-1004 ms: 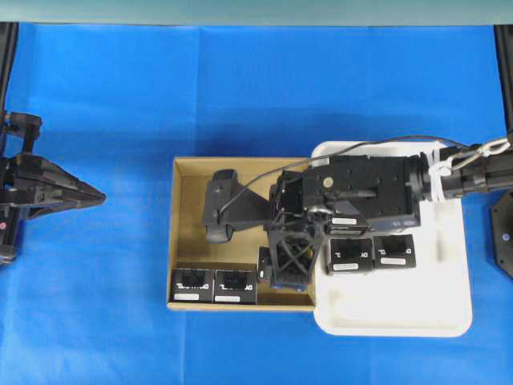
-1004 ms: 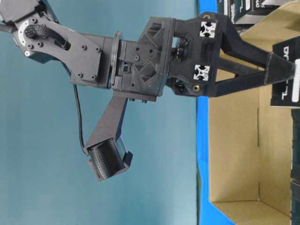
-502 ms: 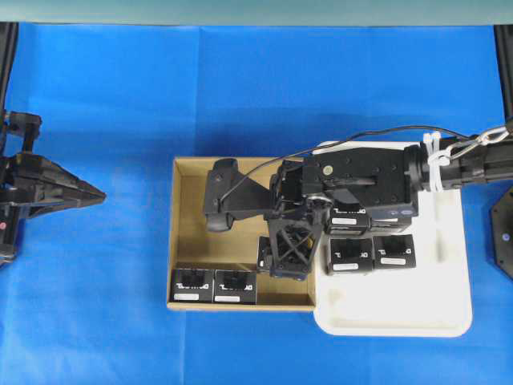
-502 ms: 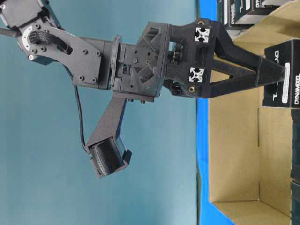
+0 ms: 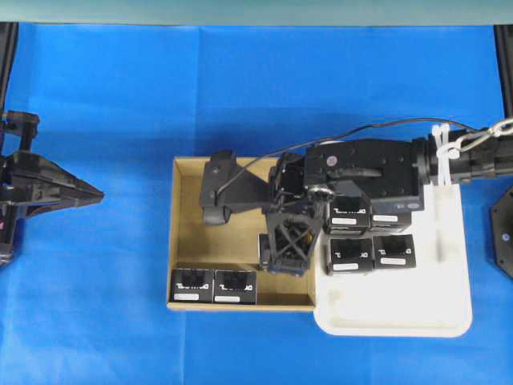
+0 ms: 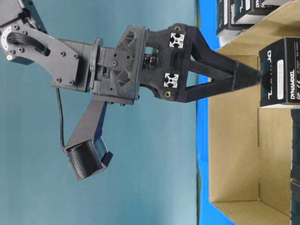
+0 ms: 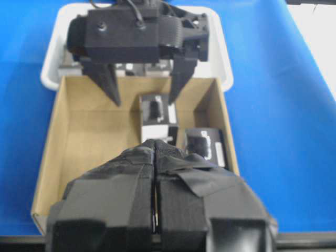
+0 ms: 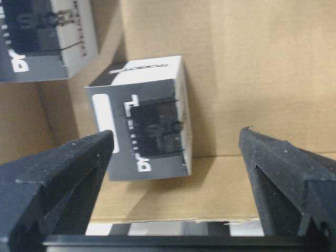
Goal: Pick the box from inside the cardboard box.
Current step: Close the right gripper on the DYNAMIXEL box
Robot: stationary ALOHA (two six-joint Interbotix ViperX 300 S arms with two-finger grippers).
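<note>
One box (image 8: 143,118) between my right pincer's (image 8: 173,157) spread fingers | carton (image 5: 186,233) wall close | risk: tipping it sideways

Box (image 8: 142,119) in cardboard box (image 5: 186,241) (beside tray (image 5: 449,317))

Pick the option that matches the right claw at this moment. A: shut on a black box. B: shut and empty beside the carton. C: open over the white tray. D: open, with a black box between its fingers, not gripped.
D: in the right wrist view the right claw is spread wide, with the black box standing free between its fingers over the cardboard box floor.
</note>
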